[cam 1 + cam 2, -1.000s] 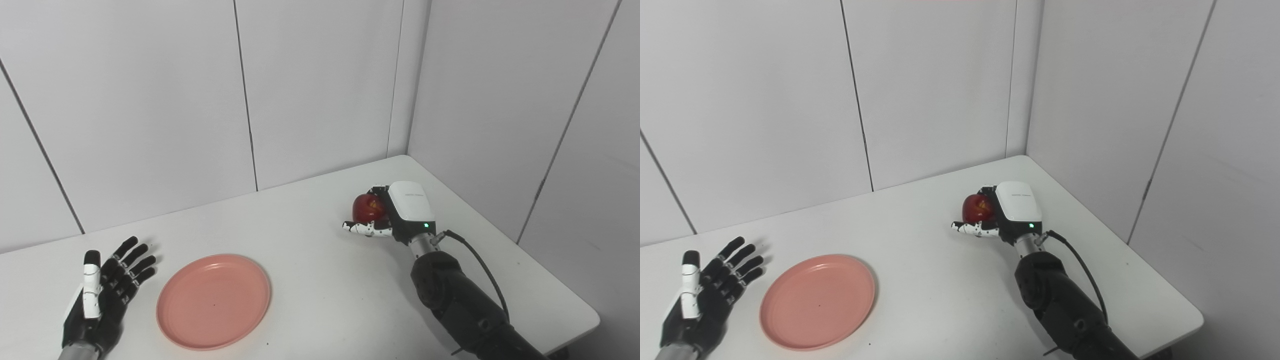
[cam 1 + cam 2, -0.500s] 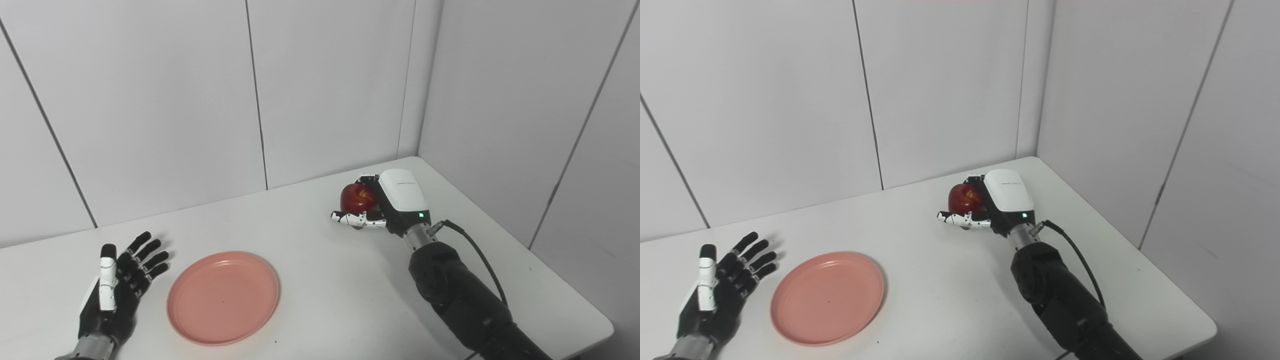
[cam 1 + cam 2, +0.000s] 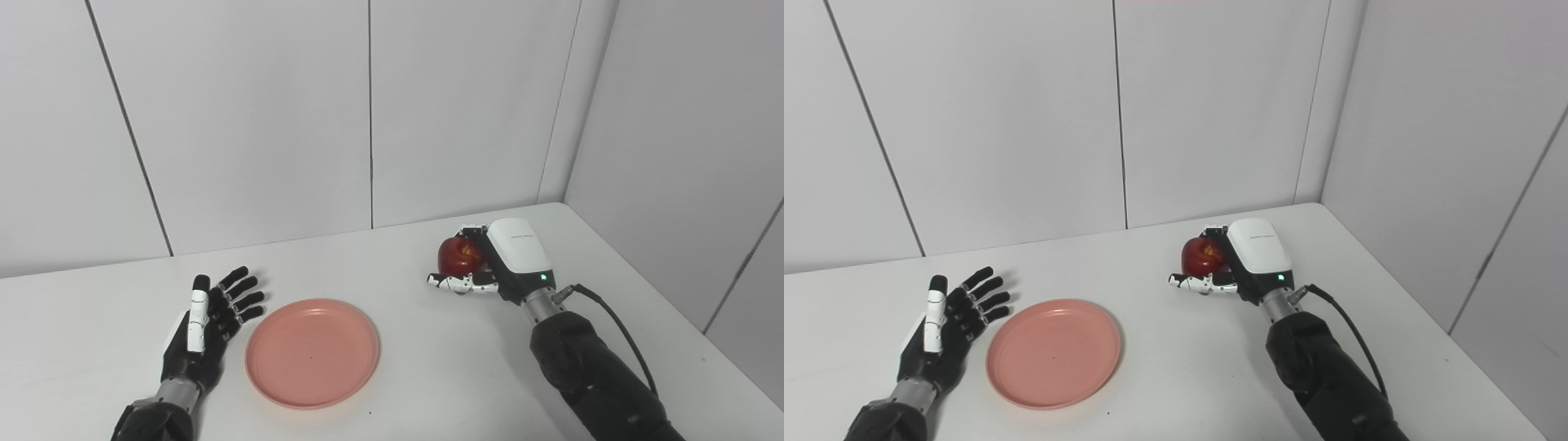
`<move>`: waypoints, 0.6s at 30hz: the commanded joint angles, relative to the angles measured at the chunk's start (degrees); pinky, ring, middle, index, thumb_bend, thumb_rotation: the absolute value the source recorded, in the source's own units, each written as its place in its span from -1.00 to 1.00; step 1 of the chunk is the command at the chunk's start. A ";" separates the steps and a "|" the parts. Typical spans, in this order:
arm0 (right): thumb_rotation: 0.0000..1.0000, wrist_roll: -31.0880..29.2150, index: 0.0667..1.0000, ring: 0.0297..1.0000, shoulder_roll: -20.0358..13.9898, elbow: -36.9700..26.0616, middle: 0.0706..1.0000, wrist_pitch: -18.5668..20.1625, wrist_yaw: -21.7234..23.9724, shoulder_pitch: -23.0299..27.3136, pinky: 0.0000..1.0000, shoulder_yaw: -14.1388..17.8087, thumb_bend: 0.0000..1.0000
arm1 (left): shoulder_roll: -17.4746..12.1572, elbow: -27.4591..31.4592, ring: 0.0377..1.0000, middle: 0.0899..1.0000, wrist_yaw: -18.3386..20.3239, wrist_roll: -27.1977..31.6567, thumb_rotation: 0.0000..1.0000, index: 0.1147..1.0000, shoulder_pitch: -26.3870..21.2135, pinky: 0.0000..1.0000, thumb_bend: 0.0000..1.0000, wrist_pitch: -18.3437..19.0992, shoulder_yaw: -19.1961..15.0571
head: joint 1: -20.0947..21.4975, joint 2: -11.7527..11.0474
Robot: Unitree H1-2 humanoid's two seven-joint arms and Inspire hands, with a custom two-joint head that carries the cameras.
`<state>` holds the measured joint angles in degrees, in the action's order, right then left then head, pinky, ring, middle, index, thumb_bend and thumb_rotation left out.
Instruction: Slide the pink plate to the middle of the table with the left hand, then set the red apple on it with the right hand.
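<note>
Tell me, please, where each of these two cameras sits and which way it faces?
Left eye view: on the head, looking down at the white table; both arms enter from below, left hand beside the pink plate.
Right eye view: just beside it, facing the same way; the right hand grips the red apple.
Shared: both show the same table, plate, apple and hands, slightly offset.

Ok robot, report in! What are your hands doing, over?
Left hand open beside pink plate. Right hand shut on red apple, off to plate's right. Plate between them.
</note>
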<state>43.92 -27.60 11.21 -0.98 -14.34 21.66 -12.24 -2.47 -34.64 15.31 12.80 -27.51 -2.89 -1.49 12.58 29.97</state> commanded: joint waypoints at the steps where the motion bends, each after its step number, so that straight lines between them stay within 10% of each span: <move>1: 0.27 -0.38 -0.43 -0.73 0.02 -1.25 -0.63 -2.68 -0.16 4.14 -0.78 0.36 -0.10 | 0.80 -1.14 0.51 0.61 -1.19 -1.18 0.97 0.53 1.39 0.47 0.63 3.61 0.56 | -1.41 -0.09; 18: 0.35 -2.12 -0.40 -0.72 1.93 -2.27 -0.61 -3.73 1.44 6.47 -0.78 0.31 -0.11 | 1.98 -2.49 0.49 0.62 -2.14 -3.54 1.00 0.56 1.10 0.51 0.67 1.33 1.94 | -6.31 -1.03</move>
<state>42.47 -25.38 11.08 -2.08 -12.29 24.61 -12.83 -1.02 -34.85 13.56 10.45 -27.52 -3.54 -0.26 6.50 29.00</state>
